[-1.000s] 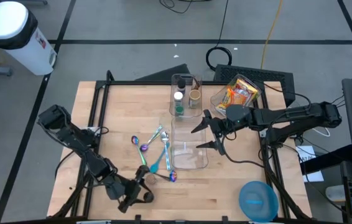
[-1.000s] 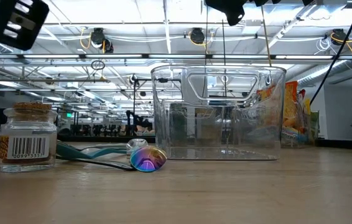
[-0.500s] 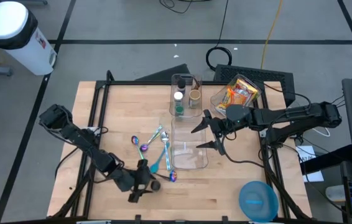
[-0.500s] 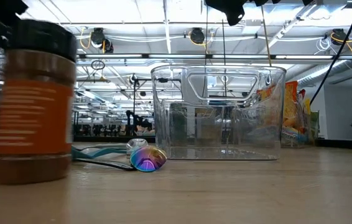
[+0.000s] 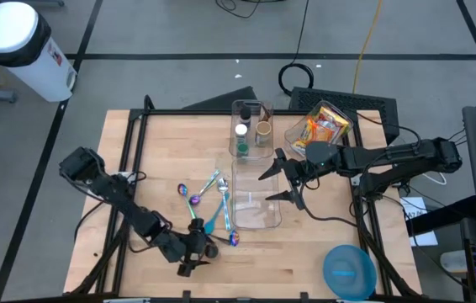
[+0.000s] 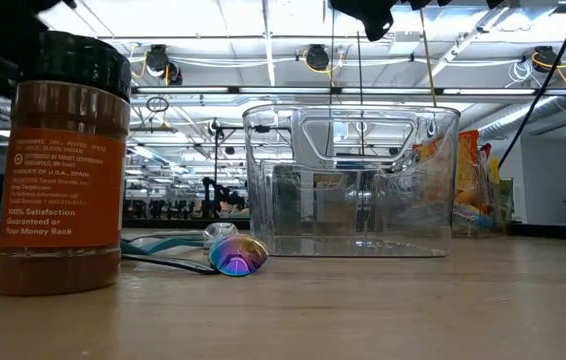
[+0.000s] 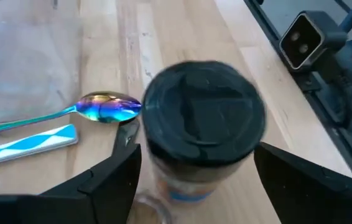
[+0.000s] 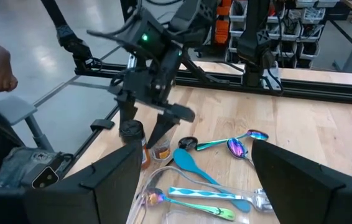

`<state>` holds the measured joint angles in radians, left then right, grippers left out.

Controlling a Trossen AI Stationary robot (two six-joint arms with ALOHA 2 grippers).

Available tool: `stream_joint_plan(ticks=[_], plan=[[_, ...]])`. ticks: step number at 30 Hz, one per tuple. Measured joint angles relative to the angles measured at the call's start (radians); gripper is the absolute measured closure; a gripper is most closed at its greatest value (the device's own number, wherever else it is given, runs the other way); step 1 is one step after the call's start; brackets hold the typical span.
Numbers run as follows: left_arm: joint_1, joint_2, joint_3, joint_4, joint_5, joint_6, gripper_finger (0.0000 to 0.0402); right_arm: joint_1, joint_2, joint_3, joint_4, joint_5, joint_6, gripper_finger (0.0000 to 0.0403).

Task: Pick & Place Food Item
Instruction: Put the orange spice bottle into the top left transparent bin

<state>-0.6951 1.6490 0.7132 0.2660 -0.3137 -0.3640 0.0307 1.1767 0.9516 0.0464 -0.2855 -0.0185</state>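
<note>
- My left claw (image 5: 194, 252) is low at the table's (image 5: 137, 168) front edge, left of the clear bin (image 5: 256, 194). Its fingers (image 7: 111, 180) stand spread, one on each side of the spice jar (image 7: 202, 134), with a gap showing on both sides, so I am not gripping it.
- The spice jar stands upright on the table between those fingers, black lid up, orange label facing the low camera (image 6: 60, 165). It is in front of the bin and to its left.
- The spoons (image 5: 208, 202) lie in a loose bunch just left of the bin, between it and the jar; one iridescent bowl (image 6: 235, 255) rests close beside the jar.
- The clear bin sits mid-table, open top up.
- Small jars (image 5: 251, 130) stand in a second clear box behind the bin.
- My right claw (image 5: 282, 178) hangs above the bin's right side, fingers apart and holding nothing.
- A snack bag (image 5: 322, 126) lies behind the bin to its right, and a blue bowl (image 5: 349, 271) sits at the table's front right corner.
</note>
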Motion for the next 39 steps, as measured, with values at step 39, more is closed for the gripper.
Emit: stream_joint_plan(ticks=[39], plan=[[0.075,-0.206,0.000,0.166,-0.114,0.301,0.0229,0.078,0.055,-0.005,0.073,0.085,0.017,0.0110]])
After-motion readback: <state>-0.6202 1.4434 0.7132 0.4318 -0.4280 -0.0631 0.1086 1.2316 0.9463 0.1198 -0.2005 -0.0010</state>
